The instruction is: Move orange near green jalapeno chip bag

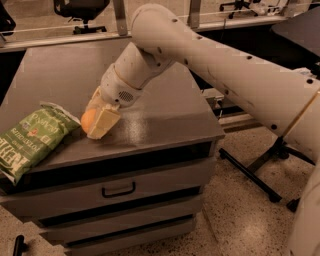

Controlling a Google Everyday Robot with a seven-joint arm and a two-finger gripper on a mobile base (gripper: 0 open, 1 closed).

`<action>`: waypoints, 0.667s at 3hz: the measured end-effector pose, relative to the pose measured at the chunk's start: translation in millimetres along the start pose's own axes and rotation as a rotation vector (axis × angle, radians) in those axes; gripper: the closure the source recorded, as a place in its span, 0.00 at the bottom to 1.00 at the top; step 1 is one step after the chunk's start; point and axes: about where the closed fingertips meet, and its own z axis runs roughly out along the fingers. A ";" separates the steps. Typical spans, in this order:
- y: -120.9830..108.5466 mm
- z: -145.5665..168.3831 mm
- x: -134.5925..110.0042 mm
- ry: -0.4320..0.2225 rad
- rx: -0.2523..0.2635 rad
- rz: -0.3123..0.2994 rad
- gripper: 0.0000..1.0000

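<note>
A grey table (170, 107) with drawers (118, 190) stands on a speckled floor (240, 225), a chair (80, 10) behind it. The bag (32, 140) lies at the front-left corner. The gripper (98, 125), near the front edge, is letting go of the orange (87, 121) just beside the bag's right end

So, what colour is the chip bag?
The bag is green, white lettering, camera view; the gripper is letting go of the orange beside it.
</note>
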 end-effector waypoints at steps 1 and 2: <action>0.6 1.6 -0.7 0.000 -0.003 -0.001 0.13; 1.2 2.9 -1.3 0.000 -0.006 -0.003 0.00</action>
